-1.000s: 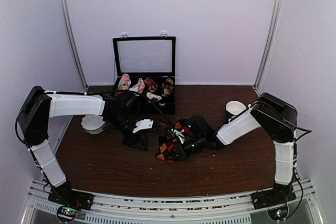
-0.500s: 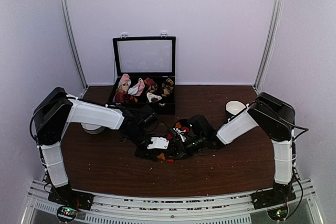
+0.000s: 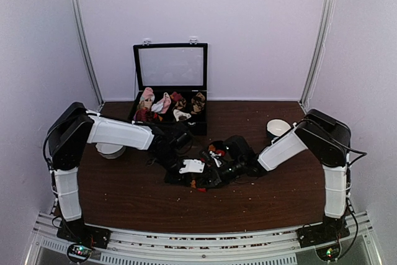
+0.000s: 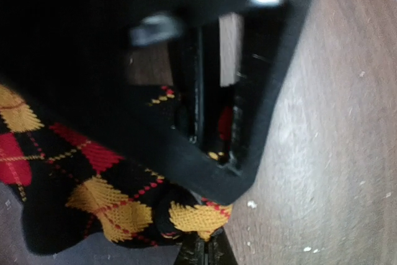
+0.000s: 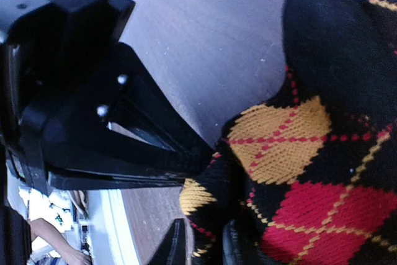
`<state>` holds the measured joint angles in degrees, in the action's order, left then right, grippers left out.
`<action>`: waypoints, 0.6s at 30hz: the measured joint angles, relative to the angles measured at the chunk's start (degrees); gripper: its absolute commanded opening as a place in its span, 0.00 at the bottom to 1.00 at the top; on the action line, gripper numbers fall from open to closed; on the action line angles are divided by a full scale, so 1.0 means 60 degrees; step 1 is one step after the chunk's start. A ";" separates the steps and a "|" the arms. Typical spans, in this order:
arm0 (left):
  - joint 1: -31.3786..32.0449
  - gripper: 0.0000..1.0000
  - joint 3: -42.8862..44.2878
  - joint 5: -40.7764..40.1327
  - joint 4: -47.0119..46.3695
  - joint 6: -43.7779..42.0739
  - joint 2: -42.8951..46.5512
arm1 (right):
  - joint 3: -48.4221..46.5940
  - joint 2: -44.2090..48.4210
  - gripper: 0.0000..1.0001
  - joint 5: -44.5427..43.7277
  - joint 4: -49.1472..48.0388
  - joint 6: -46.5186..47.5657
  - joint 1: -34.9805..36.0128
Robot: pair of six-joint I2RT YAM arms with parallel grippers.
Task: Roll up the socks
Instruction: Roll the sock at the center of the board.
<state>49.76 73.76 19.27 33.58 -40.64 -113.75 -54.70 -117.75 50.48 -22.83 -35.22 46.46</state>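
Room to move: you have open table [image 3: 124, 200] in front of the sock [image 5: 298, 153] and on both sides of it. Just behind it stands the box [image 3: 197, 127], with its lid upright.
Edges: the bowl [image 3: 107, 151] sits towards the left edge, partly under your left arm. The cup [image 3: 277, 128] sits towards the right, just behind your right forearm.
Surface: dark brown wood, flecked with pale crumbs.
Room: pale walls on three sides, and a metal rail [image 3: 198, 240] along the near edge.
Sock: black argyle with red and orange diamonds, bunched mid-table between your two grippers.
Left arm: elbow high at the left, forearm sloping down to the centre.
Left gripper [image 4: 200, 254]: closed tight, with sock cloth bunched at the tips. You cannot tell whether any cloth is pinched.
Right arm: elbow high at the right, forearm sloping down and inward.
Right gripper [image 5: 201, 249]: fingers a little apart, with the sock's edge in the gap.
Between grippers: they face each other very close over the sock.
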 measured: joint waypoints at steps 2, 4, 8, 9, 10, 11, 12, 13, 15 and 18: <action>-0.0120 0.00 0.0525 0.0408 0.0433 0.0149 -0.0382 | 0.0266 0.0135 0.29 -0.0091 -0.0364 -0.0124 0.0000; -0.0248 0.00 0.0874 0.0787 0.0743 0.0277 -0.0667 | 0.0546 0.0211 0.32 -0.0168 -0.0801 -0.0302 0.0000; -0.0503 0.00 0.1177 0.1428 0.1096 0.0576 -0.0962 | 0.0878 0.0215 0.34 -0.0200 -0.1614 -0.0732 -0.0015; -0.0561 0.00 0.1242 0.1574 0.1169 0.0634 -0.1027 | 0.0954 0.0215 0.36 -0.0222 -0.1778 -0.0871 -0.0015; -0.0605 0.00 0.1279 0.1676 0.1209 0.0678 -0.1067 | 0.1009 0.0215 0.39 -0.0244 -0.1905 -0.0954 -0.0018; -0.0652 0.00 0.1326 0.1785 0.1260 0.0736 -0.1115 | 0.1056 0.0215 0.40 -0.0259 -0.2018 -0.1049 -0.0018; -0.0699 0.00 0.1399 0.1891 0.1348 0.0787 -0.1180 | 0.1093 0.0219 0.40 -0.0284 -0.2098 -0.1133 -0.0018; -0.0758 0.00 0.1494 0.1996 0.1453 0.0838 -0.1260 | 0.1129 0.0244 0.40 -0.0321 -0.2149 -0.1162 -0.0018; -0.0871 0.00 0.1749 0.2259 0.1741 0.0940 -0.1475 | 0.1300 0.0441 0.41 -0.0594 -0.2106 -0.1195 -0.0018; -0.0998 0.00 0.1985 0.2663 0.2018 0.1082 -0.1708 | 0.1654 0.0991 0.41 -0.1224 -0.1698 -0.1155 -0.0044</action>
<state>43.77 85.67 35.24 45.69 -34.15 -124.01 -44.77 -111.81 43.13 -33.01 -42.15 46.19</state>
